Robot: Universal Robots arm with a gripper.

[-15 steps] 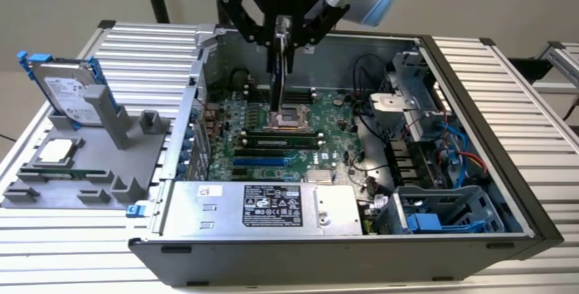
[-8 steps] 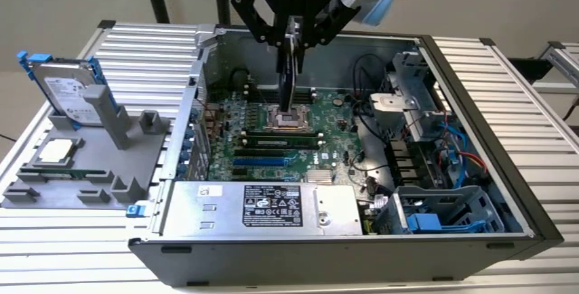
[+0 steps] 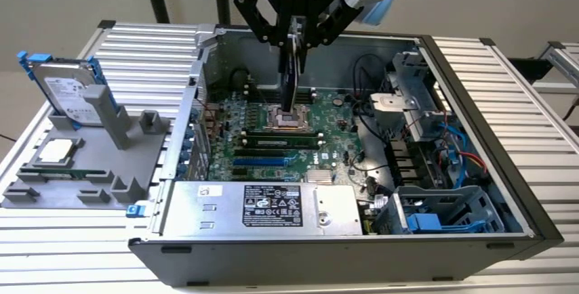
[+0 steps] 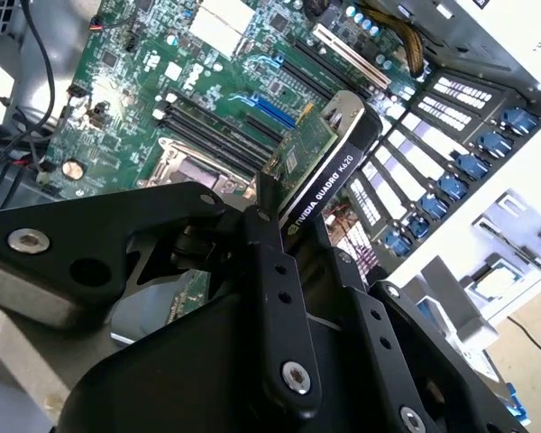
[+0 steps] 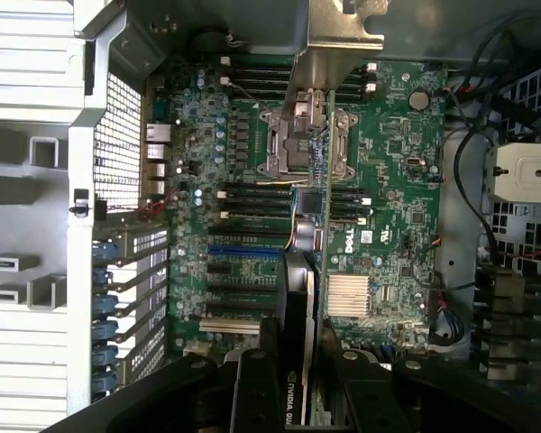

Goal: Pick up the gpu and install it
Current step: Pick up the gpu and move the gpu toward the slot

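claw (image 3: 297, 34) clamped on the gpu (image 3: 289, 80) | card hangs on edge over the motherboard (image 3: 226, 150), inside the open case (image 3: 316, 259) | second wrist view: white lettering along its black cooler (image 4: 327, 178)

The gpu (image 4: 320, 171) is held tight by the black gripper (image 4: 284, 221) above the green board (image 4: 126, 81). Its silver end is seen near a row of blue clips (image 4: 473, 167).

White lettering runs along the gpu's (image 4: 329, 180) black edge and across the gripper's (image 3: 296, 36) body; printed labels cover the power supply (image 3: 271, 207) and hard drive (image 3: 68, 87).
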